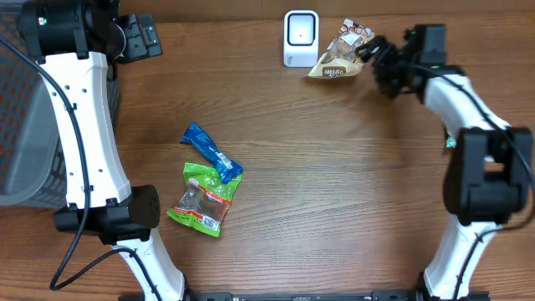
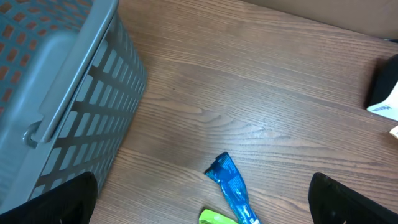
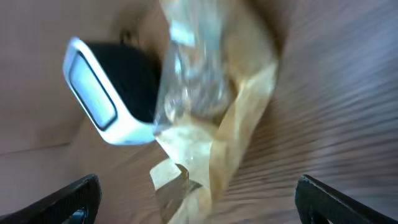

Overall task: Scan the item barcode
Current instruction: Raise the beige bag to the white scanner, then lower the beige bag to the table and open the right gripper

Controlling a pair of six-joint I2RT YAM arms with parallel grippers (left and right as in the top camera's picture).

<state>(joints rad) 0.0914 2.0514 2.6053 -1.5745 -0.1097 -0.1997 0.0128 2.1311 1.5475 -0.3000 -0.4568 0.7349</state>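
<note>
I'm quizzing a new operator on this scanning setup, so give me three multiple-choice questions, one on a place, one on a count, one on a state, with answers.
1. Where is the brown snack bag? A) far left corner B) beside the white scanner C) centre front
2. How many packets lie on the table? A) one B) five C) three
3. The left fingers are: A) open, nothing between B) shut on a packet C) shut on a cable
Answers: B, they sit side by side at the far edge. C, the brown snack bag, a blue packet and a green packet. A, both stand wide apart over bare wood.
</note>
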